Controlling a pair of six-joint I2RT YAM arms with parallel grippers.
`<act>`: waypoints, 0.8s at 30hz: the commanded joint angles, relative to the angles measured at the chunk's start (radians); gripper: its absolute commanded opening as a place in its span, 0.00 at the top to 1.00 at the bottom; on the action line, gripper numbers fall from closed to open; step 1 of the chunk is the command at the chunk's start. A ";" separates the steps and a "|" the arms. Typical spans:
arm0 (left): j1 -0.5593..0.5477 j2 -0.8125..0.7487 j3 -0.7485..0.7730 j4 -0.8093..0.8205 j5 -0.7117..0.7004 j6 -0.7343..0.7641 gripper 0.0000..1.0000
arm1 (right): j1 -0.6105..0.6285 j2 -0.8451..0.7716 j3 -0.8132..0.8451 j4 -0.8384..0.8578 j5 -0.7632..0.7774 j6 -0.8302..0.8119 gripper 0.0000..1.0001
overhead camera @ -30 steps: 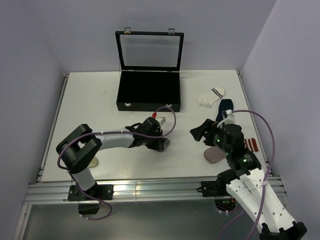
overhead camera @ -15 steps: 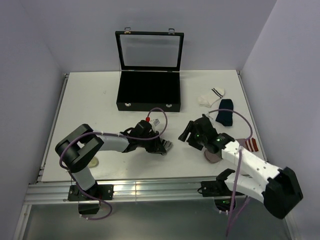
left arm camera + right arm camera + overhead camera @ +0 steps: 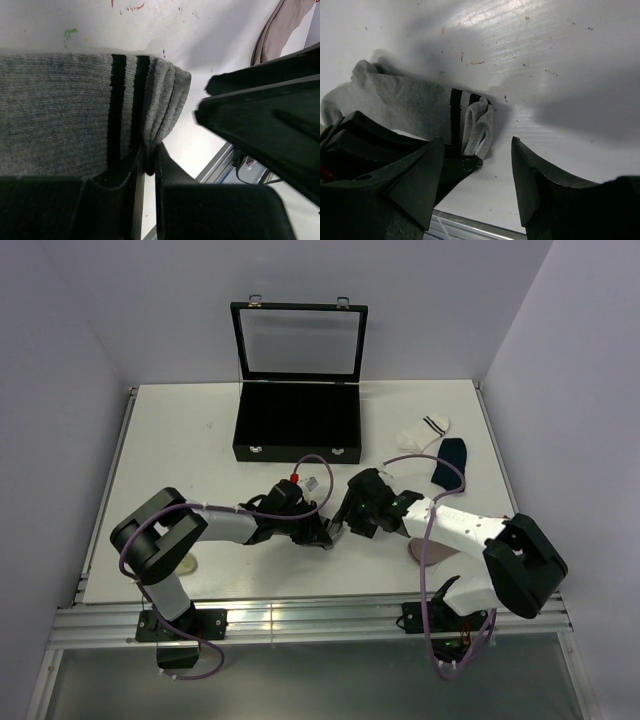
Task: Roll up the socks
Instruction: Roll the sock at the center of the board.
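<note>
The left gripper (image 3: 327, 532) and its pinched grey sock (image 3: 75, 110) crowd our right gripper (image 3: 477, 142); we see bare table (image 3: 180, 440) toward the black case (image 3: 297, 425).

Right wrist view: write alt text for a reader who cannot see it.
A grey sock with two dark cuff stripes lies on a white table, its cuff pinched by the left pincer. The right pincer stands open in the foreground, one finger on either side of the cuff.
</note>
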 commanded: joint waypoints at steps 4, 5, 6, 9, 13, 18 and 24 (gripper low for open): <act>0.005 0.011 -0.013 0.034 0.020 0.017 0.99 | 0.036 0.079 0.064 0.042 0.014 0.052 0.40; 0.007 0.011 -0.014 0.034 0.023 0.018 0.99 | 0.037 0.082 0.064 0.042 0.017 0.058 0.41; 0.005 0.011 -0.013 0.031 0.023 0.020 0.99 | 0.039 0.088 0.064 0.046 0.017 0.066 0.42; 0.007 0.011 -0.011 0.028 0.021 0.026 0.98 | 0.043 0.100 0.071 0.054 0.015 0.068 0.45; 0.005 0.008 -0.016 0.028 0.023 0.032 0.97 | 0.045 0.122 0.091 0.037 0.017 0.066 0.51; 0.005 0.007 -0.024 0.031 0.026 0.035 0.96 | 0.047 0.139 0.104 0.037 0.006 0.071 0.59; 0.005 0.000 -0.027 0.030 0.026 0.039 0.91 | 0.048 0.162 0.099 0.042 -0.009 0.078 0.73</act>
